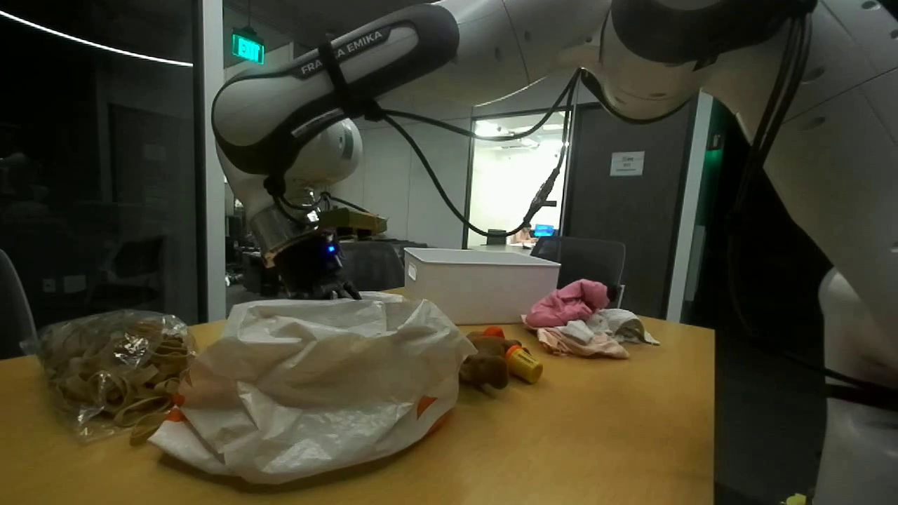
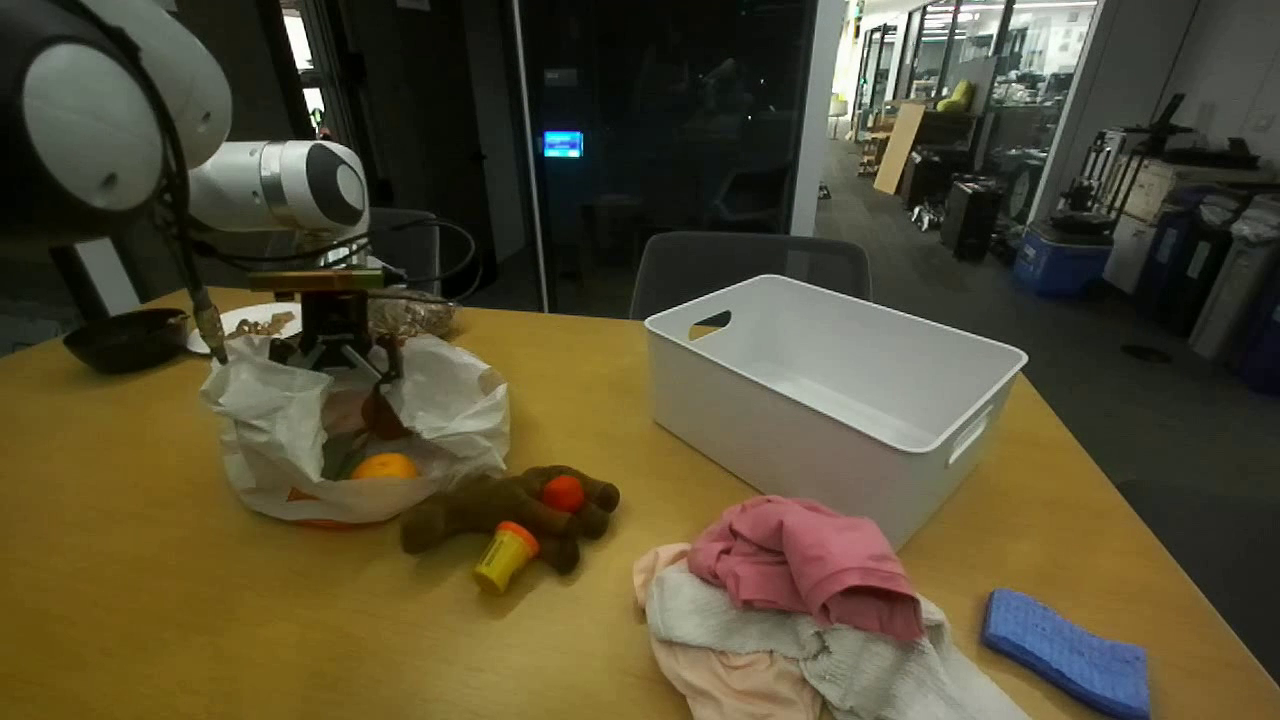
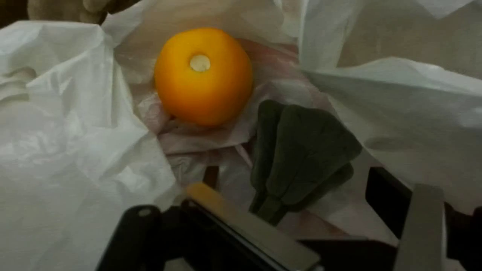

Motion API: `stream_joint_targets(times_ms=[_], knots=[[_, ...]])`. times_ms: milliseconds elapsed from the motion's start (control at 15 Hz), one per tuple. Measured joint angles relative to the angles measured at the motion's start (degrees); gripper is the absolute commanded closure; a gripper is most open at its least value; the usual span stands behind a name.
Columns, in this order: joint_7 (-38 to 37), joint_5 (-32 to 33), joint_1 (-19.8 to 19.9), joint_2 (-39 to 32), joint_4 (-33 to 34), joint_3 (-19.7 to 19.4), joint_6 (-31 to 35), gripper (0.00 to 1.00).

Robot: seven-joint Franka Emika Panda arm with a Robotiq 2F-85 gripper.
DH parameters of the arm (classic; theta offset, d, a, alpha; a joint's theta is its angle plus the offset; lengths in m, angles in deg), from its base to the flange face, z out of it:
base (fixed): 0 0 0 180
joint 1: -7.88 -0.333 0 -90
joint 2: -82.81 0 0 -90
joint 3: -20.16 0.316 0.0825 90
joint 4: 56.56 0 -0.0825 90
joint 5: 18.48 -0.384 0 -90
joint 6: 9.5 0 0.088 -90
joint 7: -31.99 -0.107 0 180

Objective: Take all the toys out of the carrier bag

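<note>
The white carrier bag stands open on the table; it also shows in an exterior view. Inside lie an orange toy fruit and a dark green toy. A dark reddish-brown piece also shows in the bag; I cannot tell what it is. My gripper points down into the bag's mouth. In the wrist view its fingers are apart, with the green toy just beyond them. Outside the bag lie a brown plush toy, a red ball and a yellow pot.
A white bin stands on the table, with pink, white and peach cloths and a blue sponge cloth near it. A clear bag of tan bands lies beside the carrier bag. A black pan and white plate are behind.
</note>
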Motion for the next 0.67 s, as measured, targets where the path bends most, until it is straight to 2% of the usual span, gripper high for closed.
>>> stream_joint_targets(times_ms=[333,400,467,667], knots=[[0.89,1.89,0.09,-1.87,-0.56,-0.96,9.62,0.0],[0.89,2.38,0.09,-2.39,-0.59,-1.18,10.84,0.25],[0.89,2.72,0.09,-2.83,-0.59,-1.41,11.56,0.25],[0.95,3.15,0.09,-3.41,-0.58,-1.82,12.06,0.51]])
